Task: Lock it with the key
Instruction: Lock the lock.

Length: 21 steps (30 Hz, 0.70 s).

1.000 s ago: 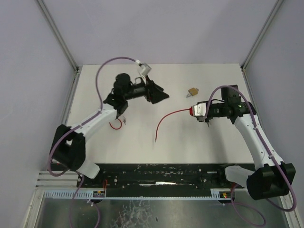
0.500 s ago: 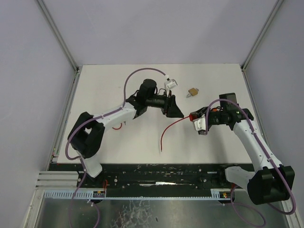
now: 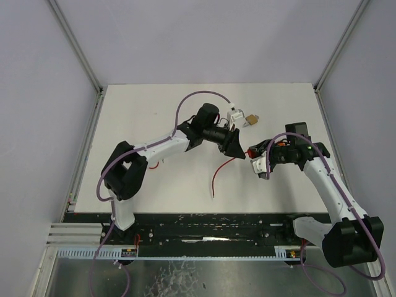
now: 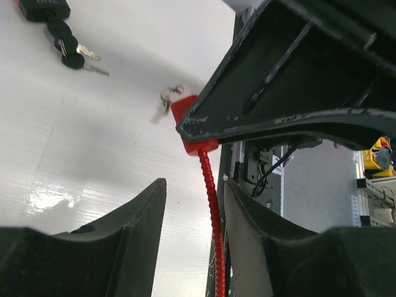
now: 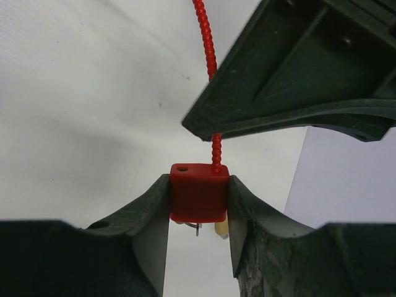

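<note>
Top: lock [image 3: 250,150] is at 3 o'clock in the air, pinched in the right gripper [image 3: 255,156]. Its cable [image 3: 216,173] trails toward 7 o'clock. Left gripper [image 3: 238,150] is right up against the lock from the 9 o'clock side. A brass padlock [image 3: 250,119] lies apart at 1 o'clock.

Left wrist: left jaws are spread and straddle the cable just below the lock. The cable hugs one finger with a gap to the other, so no pinch yet. Black keys [image 4: 68,49] lie on the table at 11 o'clock, hanging off a black fob [image 4: 43,6]. The fob has faint lettering, unreadable. There's a blurred silver bit at the lock's side, can't tell what.

Right wrist: right jaws press on the lock's two flat sides, cable exiting at 12 o'clock. No brand or marking on the lock. Something metallic pokes out underneath, unclear.

Handling, my read: the lock is small, light, hard plastic, and the flat faces grip well. The cable is thin, ribbed and springy, and will whip around if grabbed far out, so hold it close to the lock. The keys are thin and slippery, so pinch one by its black head.
</note>
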{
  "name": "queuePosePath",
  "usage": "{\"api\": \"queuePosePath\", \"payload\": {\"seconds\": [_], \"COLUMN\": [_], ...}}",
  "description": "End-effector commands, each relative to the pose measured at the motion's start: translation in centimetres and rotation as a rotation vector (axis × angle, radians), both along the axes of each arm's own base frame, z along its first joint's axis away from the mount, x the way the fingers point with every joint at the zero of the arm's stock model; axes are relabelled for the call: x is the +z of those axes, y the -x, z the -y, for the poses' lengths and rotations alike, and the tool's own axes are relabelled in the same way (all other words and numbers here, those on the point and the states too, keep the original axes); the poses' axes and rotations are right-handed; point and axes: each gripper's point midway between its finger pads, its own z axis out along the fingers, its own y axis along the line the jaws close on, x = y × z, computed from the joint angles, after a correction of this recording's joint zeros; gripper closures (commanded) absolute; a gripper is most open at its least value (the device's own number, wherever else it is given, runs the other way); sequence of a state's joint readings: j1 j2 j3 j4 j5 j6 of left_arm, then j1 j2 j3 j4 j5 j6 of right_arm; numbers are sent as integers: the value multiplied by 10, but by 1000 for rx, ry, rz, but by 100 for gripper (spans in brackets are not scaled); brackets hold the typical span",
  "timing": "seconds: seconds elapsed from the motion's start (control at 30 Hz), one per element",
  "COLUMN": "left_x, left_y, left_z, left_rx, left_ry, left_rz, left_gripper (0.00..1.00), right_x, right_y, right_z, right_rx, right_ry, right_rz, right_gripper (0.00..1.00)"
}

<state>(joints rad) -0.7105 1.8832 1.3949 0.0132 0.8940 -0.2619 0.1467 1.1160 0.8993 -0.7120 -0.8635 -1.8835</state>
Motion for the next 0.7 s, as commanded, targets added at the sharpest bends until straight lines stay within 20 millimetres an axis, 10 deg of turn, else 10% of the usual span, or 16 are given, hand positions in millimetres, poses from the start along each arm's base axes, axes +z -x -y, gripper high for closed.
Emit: {"api": "queuePosePath", "payload": {"seconds": [0.0,0.33,0.5,0.67], "left_x": [-5,3,26,42], "left_y": [10,17,14,13], "left_z": [2,3,-6,-24], "left_rx": [-45,-84,-20,58], "left_ry": [-35,-6,79,156], "left_rz": [-4,34,208,439], "left_gripper": [59,99,100,99], "right_x": [11,8,26,60], "right_y": [-5,-2,-10,-4], "right_z": [0,-2,-4,-2], "right_rx": [10,24,-94,-187], "right_ry": [-1,-8,-106,-237], "right_rz": [76,67,5,-89], "right_gripper": [100,99,45,31]}}
